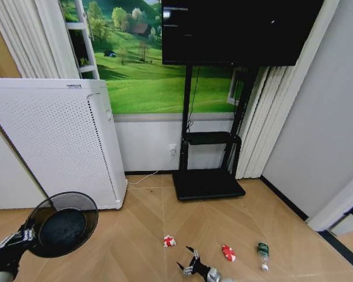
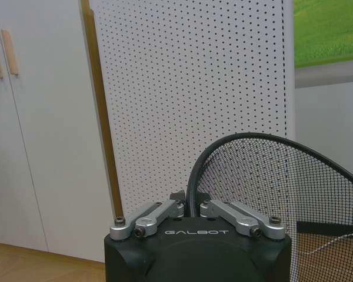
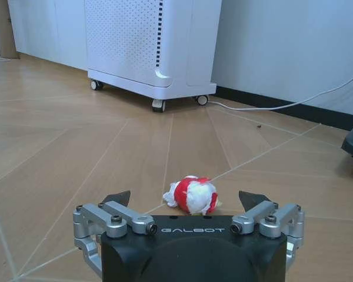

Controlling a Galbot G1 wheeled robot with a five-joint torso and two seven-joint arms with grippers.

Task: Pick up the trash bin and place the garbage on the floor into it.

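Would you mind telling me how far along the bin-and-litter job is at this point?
Done: the bin is off the floor, its rim clamped in the left gripper. In hand: the right gripper sits low, jaws open, just short of the red-and-white wrapper. Left: all three pieces are on the floor, namely that wrapper, the red piece and the bottle. I see nothing in the bin yet.

Black wire-mesh trash bin [image 1: 63,226], wood floor [image 1: 141,235]
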